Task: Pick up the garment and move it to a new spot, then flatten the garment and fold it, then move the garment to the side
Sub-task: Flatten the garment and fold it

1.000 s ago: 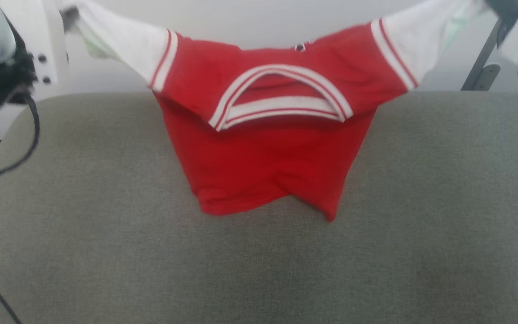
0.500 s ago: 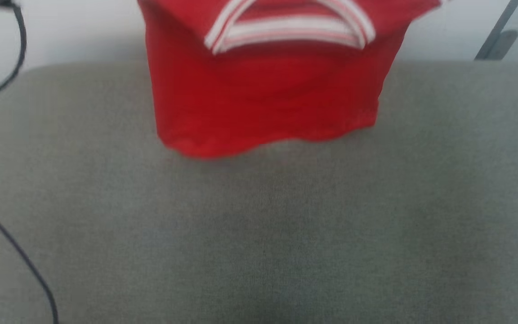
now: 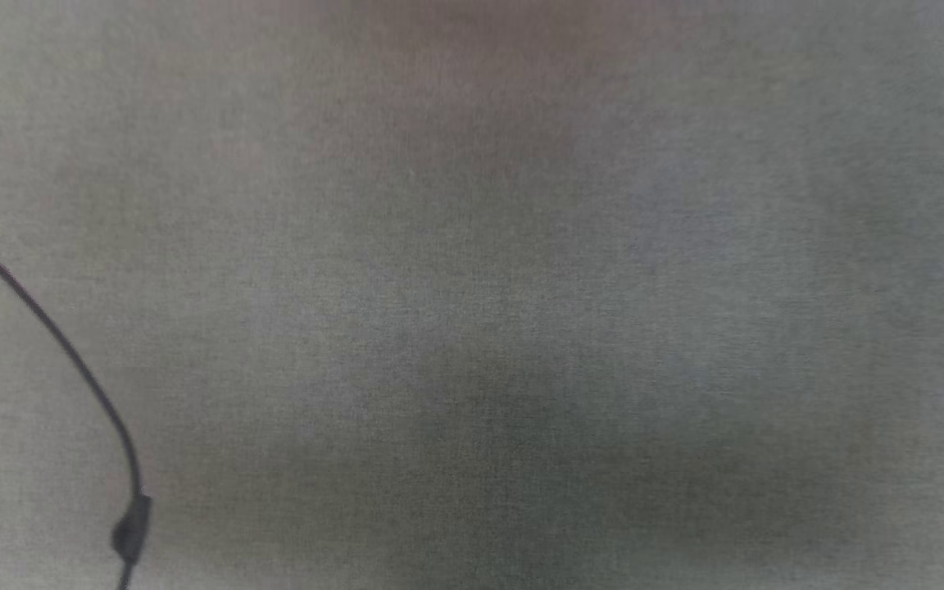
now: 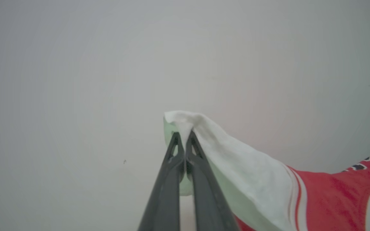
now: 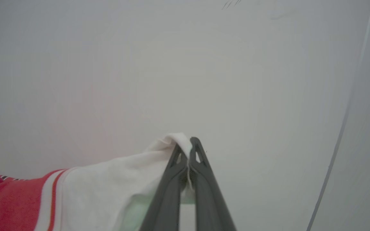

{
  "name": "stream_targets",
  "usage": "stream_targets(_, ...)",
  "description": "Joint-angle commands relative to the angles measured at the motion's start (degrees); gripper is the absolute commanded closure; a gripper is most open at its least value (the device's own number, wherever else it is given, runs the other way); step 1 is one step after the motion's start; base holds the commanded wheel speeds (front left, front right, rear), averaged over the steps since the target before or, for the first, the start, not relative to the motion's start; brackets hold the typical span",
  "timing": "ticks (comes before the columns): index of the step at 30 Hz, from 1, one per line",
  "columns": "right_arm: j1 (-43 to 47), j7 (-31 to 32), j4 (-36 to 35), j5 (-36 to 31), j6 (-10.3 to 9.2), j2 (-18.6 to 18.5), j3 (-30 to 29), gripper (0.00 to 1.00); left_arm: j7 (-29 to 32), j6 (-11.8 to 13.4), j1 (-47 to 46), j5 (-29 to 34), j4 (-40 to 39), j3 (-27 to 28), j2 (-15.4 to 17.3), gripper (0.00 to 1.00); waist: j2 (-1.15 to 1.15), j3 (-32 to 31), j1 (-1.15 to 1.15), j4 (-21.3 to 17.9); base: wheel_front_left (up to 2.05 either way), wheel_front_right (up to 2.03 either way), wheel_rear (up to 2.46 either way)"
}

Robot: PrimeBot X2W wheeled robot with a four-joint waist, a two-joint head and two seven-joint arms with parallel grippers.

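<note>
Tilted down since 1 s ago: head camera shift, and garment motion too; now looking at grey fabric surface (image 3: 521, 287) with black cable (image 3: 54, 340) curving across it. Holding garment (image 4: 332, 199) strung by both sleeves between the 2 grippers. On garment's white sleeve (image 4: 236, 160): left gripper (image 4: 183, 133) pressed together, pinching the sleeve tip; striped trim (image 4: 295, 195) and red body trailing away from the tip. On garment's other sleeve (image 5: 114, 179): right gripper (image 5: 186, 142) likewise clamped on the tip. Behind garment: pale wall (image 4: 75, 64).
</note>
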Motion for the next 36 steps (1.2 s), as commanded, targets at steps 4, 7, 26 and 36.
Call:
stream_targets(4, 1.5, -1.8, 3.8, -4.6, -0.08, 0.1, 1.7, 1.00, -5.1, -0.8, 2.4, -0.2, 5.0, -0.3, -2.2, 1.00, 0.00, 3.8, 0.00, 1.7, 0.00, 0.00, 0.00)
stream_targets(7, 4.0, -2.0, 7.3, -4.2, -0.09, -0.2, 4.2, 1.00, -6.5, -1.8, 4.7, -1.2, 8.6, -0.6, -3.2, 1.00, 0.00, 3.5, 0.00, 2.2, 0.00, 0.00, 0.00)
stream_targets(26, 41.6, 27.7, -8.7, 40.6, -0.09, -13.5, 26.2, 1.00, 15.7, -7.2, 42.5, -13.2, 11.4, -3.4, -0.7, 1.00, 0.00, -12.3, 0.00, 1.7, 0.00, 0.00, 0.00)
stream_targets(36, 56.6, 41.1, -24.4, 48.2, -0.09, -24.5, 27.8, 1.00, 26.2, 4.5, 69.1, -19.4, -20.8, 0.0, 10.8, 1.00, 0.00, -15.9, 0.00, 0.5, 0.00, 0.00, 0.00)
